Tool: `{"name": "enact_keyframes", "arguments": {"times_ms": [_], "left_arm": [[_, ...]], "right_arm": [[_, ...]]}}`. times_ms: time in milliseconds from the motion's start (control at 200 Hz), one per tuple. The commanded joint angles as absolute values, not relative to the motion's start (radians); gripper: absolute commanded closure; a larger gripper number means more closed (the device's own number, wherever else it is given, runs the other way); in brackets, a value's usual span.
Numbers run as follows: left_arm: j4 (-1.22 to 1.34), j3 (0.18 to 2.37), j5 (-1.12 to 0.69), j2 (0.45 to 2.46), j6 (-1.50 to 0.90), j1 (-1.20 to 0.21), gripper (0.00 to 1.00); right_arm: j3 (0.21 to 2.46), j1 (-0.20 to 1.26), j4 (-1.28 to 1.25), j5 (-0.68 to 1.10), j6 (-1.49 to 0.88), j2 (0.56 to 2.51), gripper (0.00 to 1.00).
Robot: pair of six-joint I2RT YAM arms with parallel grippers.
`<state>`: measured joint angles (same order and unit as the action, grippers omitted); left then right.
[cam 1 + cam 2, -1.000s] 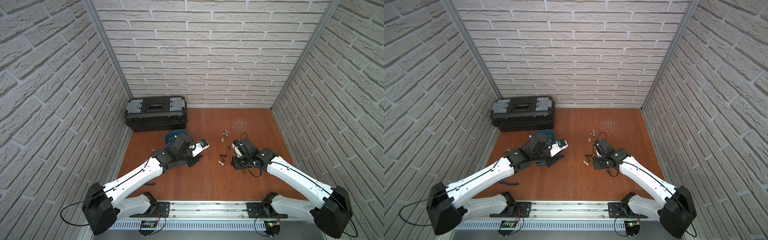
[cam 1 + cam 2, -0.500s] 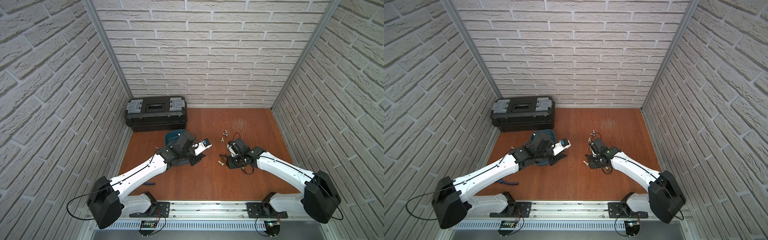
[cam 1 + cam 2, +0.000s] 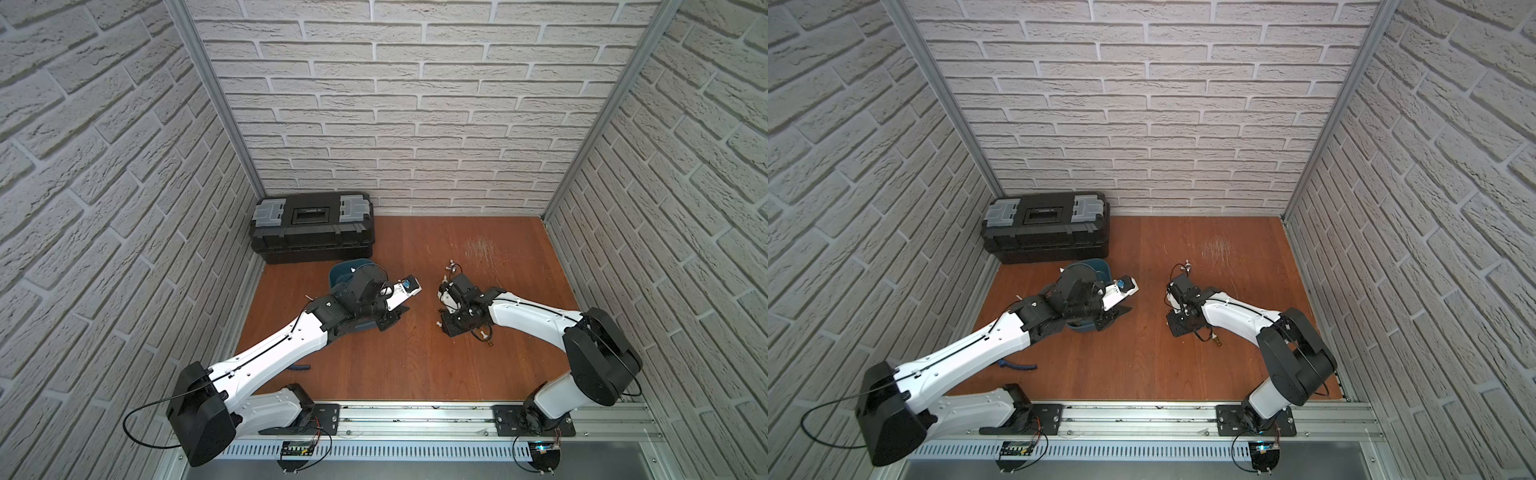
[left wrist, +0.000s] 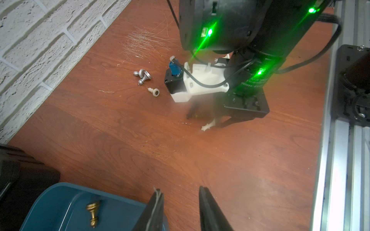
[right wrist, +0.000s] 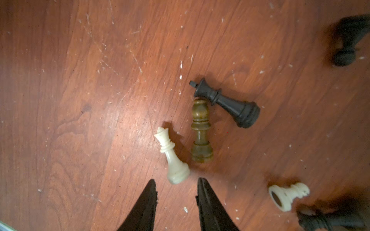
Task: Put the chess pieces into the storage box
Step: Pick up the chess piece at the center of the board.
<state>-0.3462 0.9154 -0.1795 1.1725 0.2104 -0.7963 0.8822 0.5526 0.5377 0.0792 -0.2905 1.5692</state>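
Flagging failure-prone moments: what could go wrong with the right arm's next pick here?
1. The white piece lies close beside the brown piece; the open right gripper might nudge both when closing.
2. Lying on its side, it may roll away.
3. The left gripper hangs by the storage box, possibly crowding the drop.

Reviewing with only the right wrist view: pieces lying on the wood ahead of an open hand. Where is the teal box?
Observer: The storage box sits partly under the left arm, near the black toolbox.
Operator: Anything in it?
Observer: One gold-coloured piece lies inside, per the left wrist view.
Operator: Is the left hand carrying one?
Observer: No, the left hand is open and empty beside the box.
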Motion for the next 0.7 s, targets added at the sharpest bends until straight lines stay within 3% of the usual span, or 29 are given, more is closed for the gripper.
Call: {"name": "enact_keyframes", "arguments": {"times_ms": [0,695], "left_arm": [[-0.347,0.924,-0.165,1.170,0.226,-0.810,0.65],[-0.373,0.933,-0.132,1.182,0.235,-0.848,0.65]], "right_arm": [[0.895,0.558,0.502,0.108,-0.265,1.593,0.61],[0.909,0.607,0.495,0.082,-0.261,1.687,0.65]]}}
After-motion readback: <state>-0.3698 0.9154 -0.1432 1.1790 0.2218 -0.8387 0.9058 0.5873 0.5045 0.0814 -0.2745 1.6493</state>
